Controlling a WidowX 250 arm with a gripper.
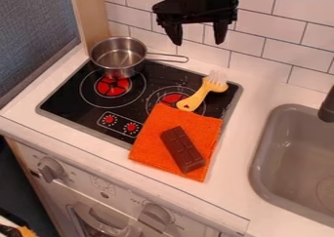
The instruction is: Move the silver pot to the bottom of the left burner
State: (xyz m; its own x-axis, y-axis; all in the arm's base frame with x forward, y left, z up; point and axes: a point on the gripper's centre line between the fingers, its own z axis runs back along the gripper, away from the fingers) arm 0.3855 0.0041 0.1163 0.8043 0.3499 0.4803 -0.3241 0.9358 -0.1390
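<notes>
My hand hangs above the stove, fingers apart; the pot, shiny silver, round, upright, its thin wire handle pointing right, sits at the upper edge of the left burner

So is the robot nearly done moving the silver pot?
Not really. Nothing looks done: the silver pot sits at the back of the left burner. Nothing is in hand: the gripper hangs open and empty. What's left is grabbing the pot, bringing it to the burner's bottom part and letting go.
</notes>
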